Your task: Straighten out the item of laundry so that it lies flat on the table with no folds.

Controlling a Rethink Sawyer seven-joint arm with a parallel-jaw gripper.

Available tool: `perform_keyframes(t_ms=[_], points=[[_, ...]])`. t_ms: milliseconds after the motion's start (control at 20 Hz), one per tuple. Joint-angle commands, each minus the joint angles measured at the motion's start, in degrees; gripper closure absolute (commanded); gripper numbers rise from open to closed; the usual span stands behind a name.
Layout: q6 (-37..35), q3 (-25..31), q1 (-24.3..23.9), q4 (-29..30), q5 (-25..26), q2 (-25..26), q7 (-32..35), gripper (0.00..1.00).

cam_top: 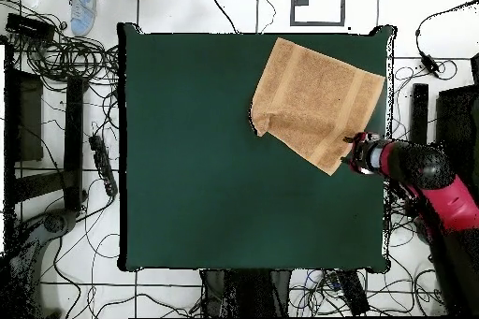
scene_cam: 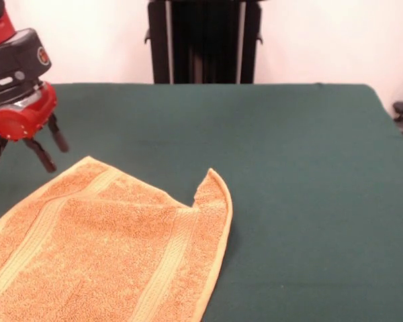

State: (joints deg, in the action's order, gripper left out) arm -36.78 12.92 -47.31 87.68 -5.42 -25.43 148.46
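Note:
The orange-tan towel (scene_cam: pixel 101 248) lies on the dark green table (scene_cam: pixel 295 168) at the near left of the front view, running off the frame's left and bottom edges. It lies mostly flat, with ribbed bands showing. Its right far corner (scene_cam: pixel 211 191) is folded over and stands up a little. My gripper (scene_cam: pixel 58 159) hangs at the far left, just beside the towel's far corner, open and empty. In the overhead view the towel (cam_top: pixel 318 95) lies at the table's (cam_top: pixel 206 166) upper right, and the gripper (cam_top: pixel 355 152) is at its lower right corner.
A black stand (scene_cam: pixel 201 40) stands behind the table's far edge. The towel reaches close to the table's edges in the overhead view. Cables and equipment (cam_top: pixel 65 147) lie on the floor around the table. The arm (cam_top: pixel 435 180) reaches in from the right side.

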Motion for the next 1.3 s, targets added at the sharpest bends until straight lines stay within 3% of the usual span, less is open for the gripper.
perform_keyframes(t_ms=[50, 700, 1300], points=[[6.7, 10.2, 1.9, 9.6, -5.0, 3.3, 3.0, 0.00], [16.7, 14.8, 0.6, 8.8, -5.0, 10.3, 1.9, 0.00], [19.9, 14.0, 0.6, 5.3, -3.0, 16.1, 1.6, 0.00]])
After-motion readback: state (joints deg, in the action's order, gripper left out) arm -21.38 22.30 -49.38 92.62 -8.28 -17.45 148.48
